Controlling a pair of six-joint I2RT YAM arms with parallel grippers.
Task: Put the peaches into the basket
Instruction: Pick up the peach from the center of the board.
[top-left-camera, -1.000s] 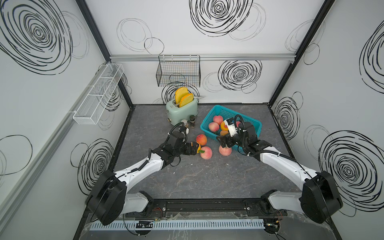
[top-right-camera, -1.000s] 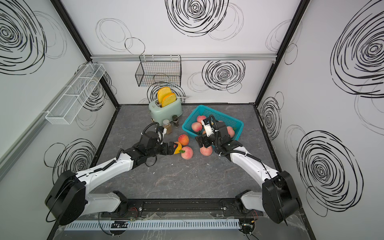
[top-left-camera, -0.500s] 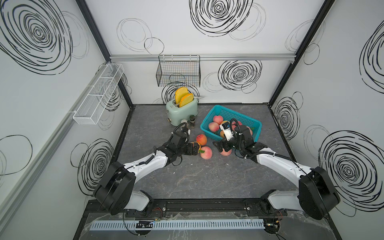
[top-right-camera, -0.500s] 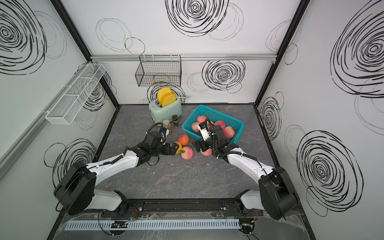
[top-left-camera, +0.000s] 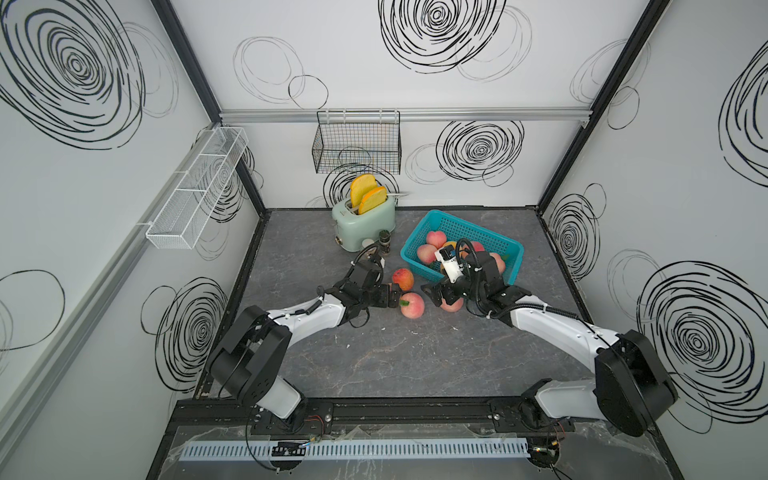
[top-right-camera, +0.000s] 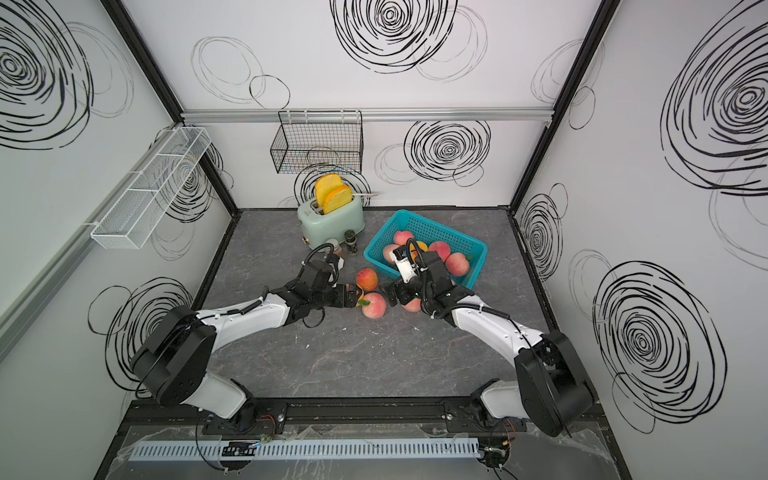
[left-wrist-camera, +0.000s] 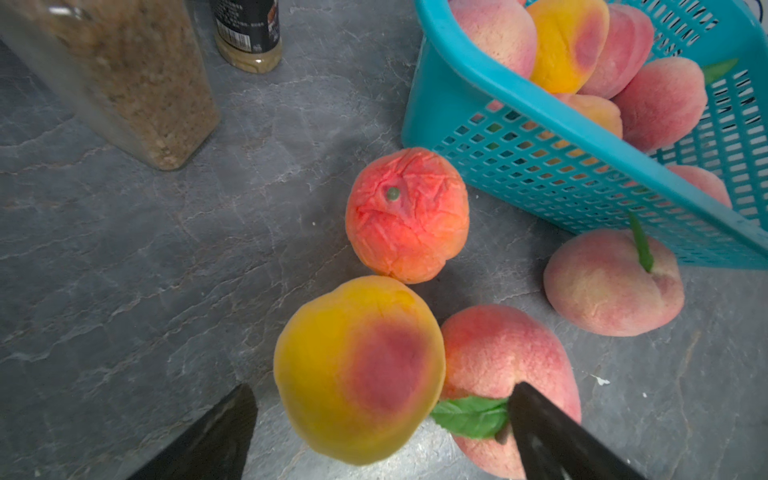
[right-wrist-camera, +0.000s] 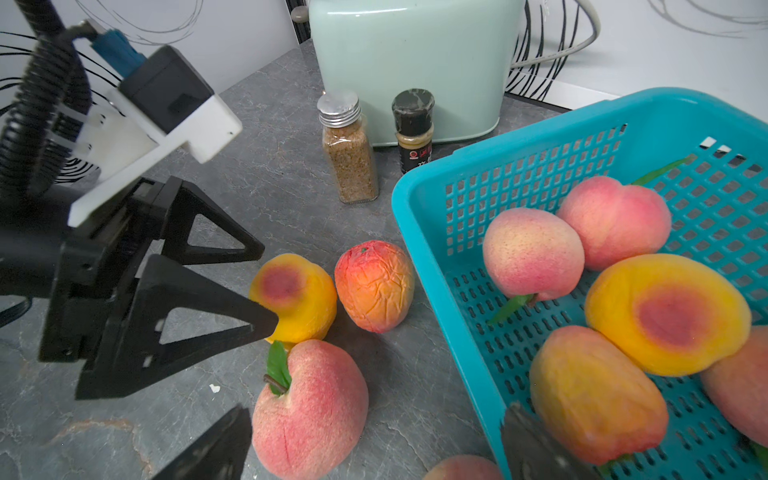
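Spice jar (left-wrist-camera: 124, 79) blurred, cut off; basket (left-wrist-camera: 440, 91) cropped.

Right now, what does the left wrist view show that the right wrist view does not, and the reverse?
Only left wrist: the whole stemmed pink peach beside the basket wall. Only right wrist: the toaster and the left gripper from outside. Both: the yellow peach between its open fingers, the wrinkled peach, the leafy peach, clear spice jar, dark spice jar.
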